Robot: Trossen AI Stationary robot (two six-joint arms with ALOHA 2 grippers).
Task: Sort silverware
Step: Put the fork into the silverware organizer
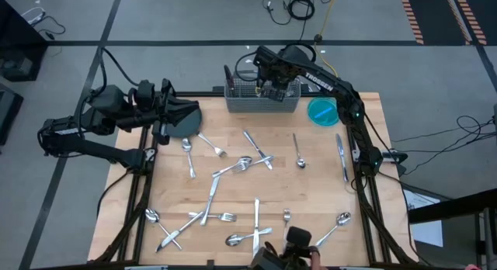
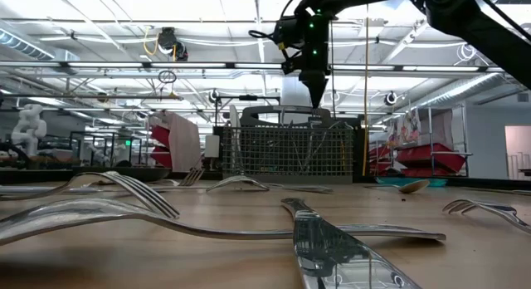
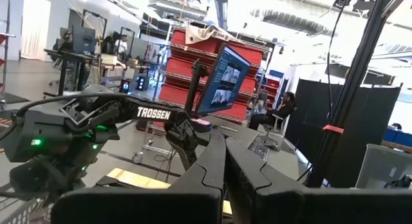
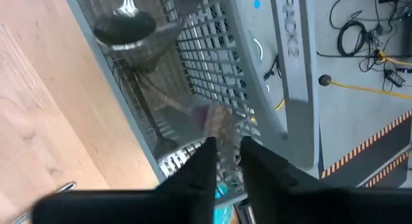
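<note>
I hold the right pincer (image 1: 272, 90) slightly parted above the grey wire-mesh caddy (image 1: 262, 102), perhaps just releasing; most shiny metal silverware (image 1: 233, 167) remains scattered on the surface.

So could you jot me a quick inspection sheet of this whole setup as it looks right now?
Surface: wooden table, mostly bare wood between utensils.
Job's things: silverware scattered across the table; a spoon stands in the wire-mesh caddy.
Clutter: dark round plate by the left arm; blue bowl beside the caddy.
Grippers: right gripper hovers over the caddy, fingers slightly parted, nothing seen between them; left gripper shut, raised off the table's left edge.
Cables: loose leads on the floor.
Surroundings: workshop shelving; a seated person far behind.
</note>
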